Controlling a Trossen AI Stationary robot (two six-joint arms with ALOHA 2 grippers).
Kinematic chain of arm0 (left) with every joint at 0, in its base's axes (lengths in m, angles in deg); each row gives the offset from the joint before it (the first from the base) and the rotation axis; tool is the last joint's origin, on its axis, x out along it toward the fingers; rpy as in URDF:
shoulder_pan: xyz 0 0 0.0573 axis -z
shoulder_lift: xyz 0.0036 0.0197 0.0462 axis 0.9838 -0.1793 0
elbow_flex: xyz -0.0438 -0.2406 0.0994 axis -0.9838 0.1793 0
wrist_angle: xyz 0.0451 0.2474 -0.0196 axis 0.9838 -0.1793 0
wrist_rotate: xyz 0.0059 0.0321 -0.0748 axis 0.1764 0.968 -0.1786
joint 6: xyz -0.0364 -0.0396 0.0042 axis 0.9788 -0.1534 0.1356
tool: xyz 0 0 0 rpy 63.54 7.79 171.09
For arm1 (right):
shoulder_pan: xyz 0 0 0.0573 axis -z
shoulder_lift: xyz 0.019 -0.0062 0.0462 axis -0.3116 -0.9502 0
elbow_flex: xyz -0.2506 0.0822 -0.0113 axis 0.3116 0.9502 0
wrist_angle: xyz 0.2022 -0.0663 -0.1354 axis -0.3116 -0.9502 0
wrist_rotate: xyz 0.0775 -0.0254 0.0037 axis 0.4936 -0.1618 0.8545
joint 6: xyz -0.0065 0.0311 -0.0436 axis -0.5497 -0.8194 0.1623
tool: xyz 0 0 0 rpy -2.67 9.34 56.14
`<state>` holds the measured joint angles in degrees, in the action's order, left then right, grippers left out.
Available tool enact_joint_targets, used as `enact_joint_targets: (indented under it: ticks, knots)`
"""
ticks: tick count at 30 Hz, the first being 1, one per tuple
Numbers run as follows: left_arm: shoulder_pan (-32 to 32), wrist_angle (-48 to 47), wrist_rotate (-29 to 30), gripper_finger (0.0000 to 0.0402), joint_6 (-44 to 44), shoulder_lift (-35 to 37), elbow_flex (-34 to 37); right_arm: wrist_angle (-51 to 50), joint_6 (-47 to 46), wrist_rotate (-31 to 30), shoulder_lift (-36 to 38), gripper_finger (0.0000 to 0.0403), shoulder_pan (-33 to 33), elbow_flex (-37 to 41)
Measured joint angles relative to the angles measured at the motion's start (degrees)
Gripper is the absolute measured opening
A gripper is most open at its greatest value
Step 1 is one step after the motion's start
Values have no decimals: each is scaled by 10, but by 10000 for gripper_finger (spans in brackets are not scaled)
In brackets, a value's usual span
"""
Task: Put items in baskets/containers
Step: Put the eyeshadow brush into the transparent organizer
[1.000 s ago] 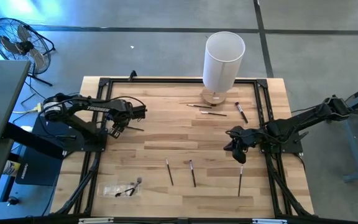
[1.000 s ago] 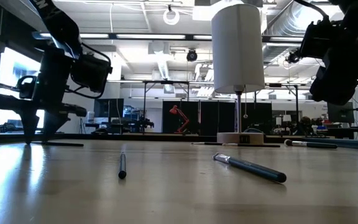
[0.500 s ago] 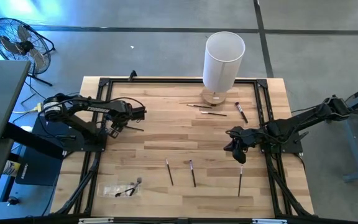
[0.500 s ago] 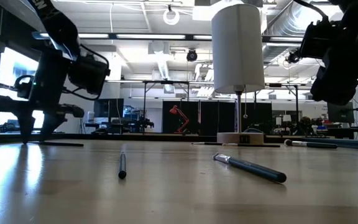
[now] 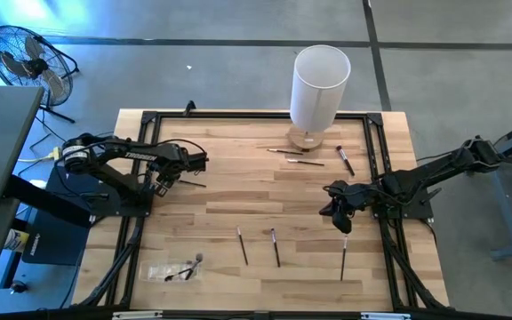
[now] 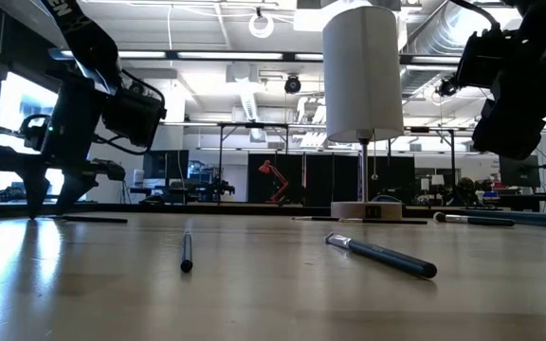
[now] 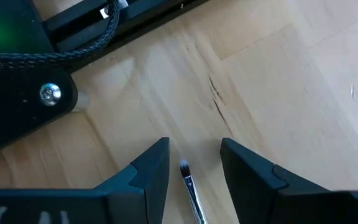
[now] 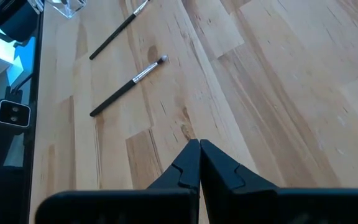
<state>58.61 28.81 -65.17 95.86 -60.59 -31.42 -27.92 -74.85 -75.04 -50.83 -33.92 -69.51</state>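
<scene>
On a wooden table (image 5: 238, 200), the left gripper (image 5: 161, 184) hangs low over the boards with its fingers (image 7: 151, 171) parted to a moderate gap, straddling a thin brush (image 7: 192, 194) whose tufted tip lies between the two fingertips. The brush rests flat on the wood; neither finger can be seen touching it, and nothing is held. The low view shows those fingertips down at or just above the tabletop.

The right gripper (image 5: 334, 212) hovers over its own side of the table, fingers (image 8: 188, 165) pressed together with no gap and nothing between them. Ahead of its tips lie two brushes (image 8: 128, 86), side by side on the wood; a third (image 5: 344, 256) lies just beside the gripper in the high view.

A tall white cylinder (image 5: 320, 87) stands at the far edge, well beyond both grippers, with three more brushes (image 5: 345, 160) near its base.

The clear tray (image 5: 173, 269) sits at the near left corner, well away from the left fingers. Dark brush pieces lie in it; how many cannot be told.
</scene>
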Motion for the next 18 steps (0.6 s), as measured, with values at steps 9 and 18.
enact_joint_targets:
  ticks: [9,18]
  knots:
    - [0,5,-15,144,0,0,-1,0,0,0,0,0,0,0]
    - [0,16,-36,144,0,1,-3,2,2,-17,0,1,0,0]
